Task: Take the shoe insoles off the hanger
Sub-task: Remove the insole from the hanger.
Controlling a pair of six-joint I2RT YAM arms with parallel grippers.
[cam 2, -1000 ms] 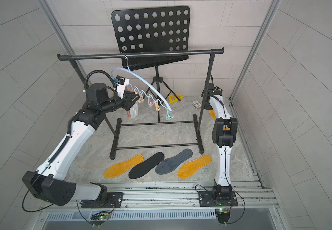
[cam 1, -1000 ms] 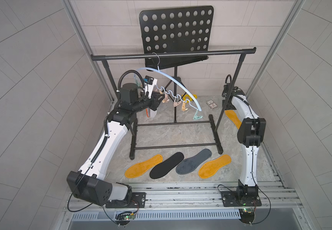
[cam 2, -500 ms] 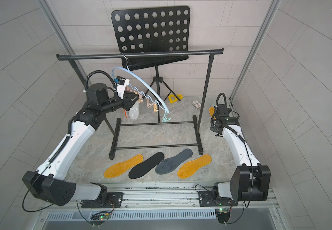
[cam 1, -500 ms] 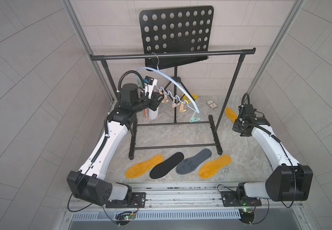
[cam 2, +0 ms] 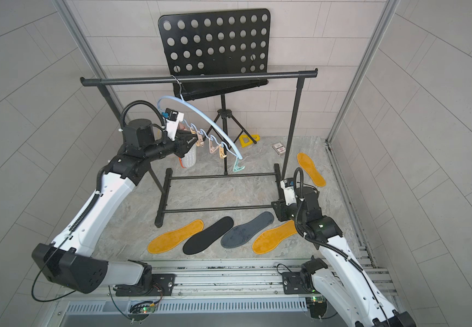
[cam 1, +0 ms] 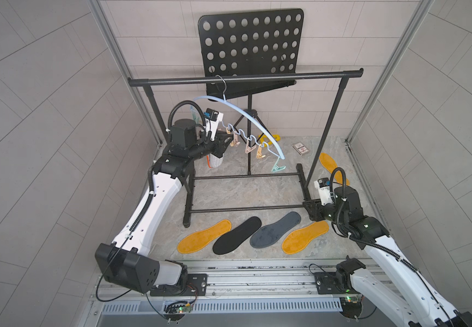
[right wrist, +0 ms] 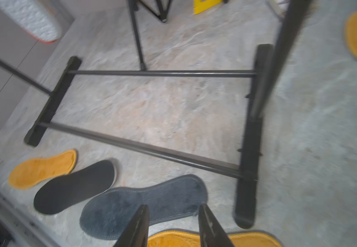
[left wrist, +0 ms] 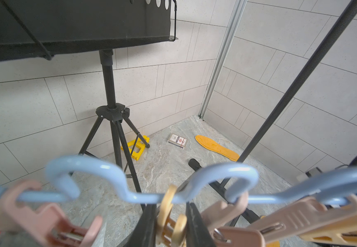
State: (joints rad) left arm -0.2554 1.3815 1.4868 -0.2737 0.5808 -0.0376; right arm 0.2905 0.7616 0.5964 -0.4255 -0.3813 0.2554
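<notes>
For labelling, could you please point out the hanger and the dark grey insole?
hanger (left wrist: 233,170): left wrist view, on its blue wavy bar.
dark grey insole (cam 1: 275,230): a top view, mid-sole.

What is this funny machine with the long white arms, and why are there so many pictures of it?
It is a robot with two arms, a left arm and a right arm, each ending in two jaws that pinch like tongs. Two pictures look down from one camera head overhead; the other two come from little cameras on the wrists. A pale blue plastic hanger with pastel clips hangs on a black metal rack. On the marbled floor lie a fuzzy yellow insole, a black insole, a dark grey insole and a second yellow insole in a row, plus a third yellow insole farther back. The left jaws squeeze a tan clip, beside a white mesh insole hanging there. The right jaws stand open and empty near the dark grey insole.
</notes>
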